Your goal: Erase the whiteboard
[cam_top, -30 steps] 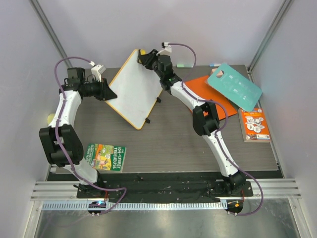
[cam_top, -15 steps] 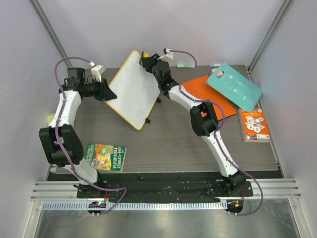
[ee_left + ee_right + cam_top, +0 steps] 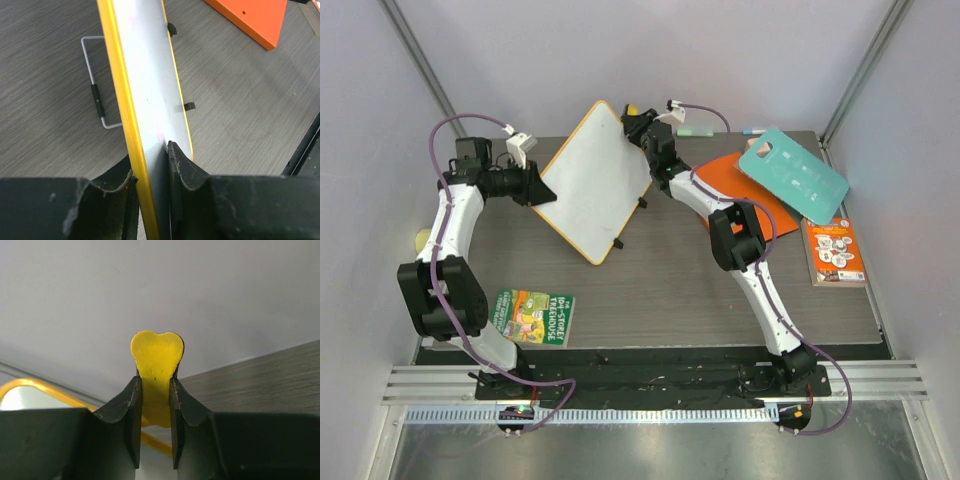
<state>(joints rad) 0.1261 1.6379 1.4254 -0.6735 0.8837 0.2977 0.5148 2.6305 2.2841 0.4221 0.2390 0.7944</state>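
The whiteboard point(image 3: 590, 180) is white with an orange-yellow rim and is held tilted up off the table; I see no writing on it. My left gripper point(image 3: 538, 187) is shut on its left edge. The left wrist view shows the rim point(image 3: 122, 95) clamped between my left gripper's point(image 3: 150, 160) fingers, with small black clips point(image 3: 189, 106) on the far edge. My right gripper point(image 3: 632, 120) is shut on a yellow heart-shaped eraser point(image 3: 633, 110) beside the board's upper right edge. In the right wrist view the eraser point(image 3: 156, 352) sticks out past my right gripper point(image 3: 155, 382), and the board's rim point(image 3: 30, 385) shows at lower left.
An orange plate point(image 3: 745, 190) lies right of the board with a teal card point(image 3: 792, 175) partly on it. A small orange booklet point(image 3: 835, 252) lies at the right edge, a green booklet point(image 3: 533, 315) at front left. A wire stand point(image 3: 97, 95) lies under the board.
My right gripper has moved right with the eraser, from the board's top edge to just past its upper right side. The left gripper keeps its hold; the board tipped slightly.
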